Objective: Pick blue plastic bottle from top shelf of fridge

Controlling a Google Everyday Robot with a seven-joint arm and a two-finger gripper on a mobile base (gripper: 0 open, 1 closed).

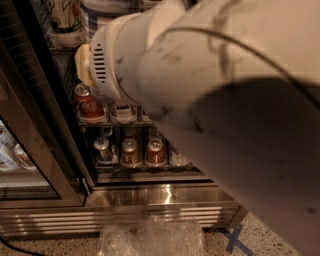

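My white arm (215,95) fills most of the camera view and reaches into the open fridge (150,197). The gripper shows at the upper left of the arm. At the top left are a white container with dark markings (65,20) and, held in my gripper, one with blue-grey bands (102,12), both cut off by the frame edge; I cannot tell whether either is the blue plastic bottle. Most of the top shelf is hidden behind the arm.
A red cola can (89,104) stands on a middle wire shelf. Below it are several cans (131,152) in a row. The glass door (30,145) is swung open at left. Crumpled clear plastic (150,237) lies on the speckled floor in front.
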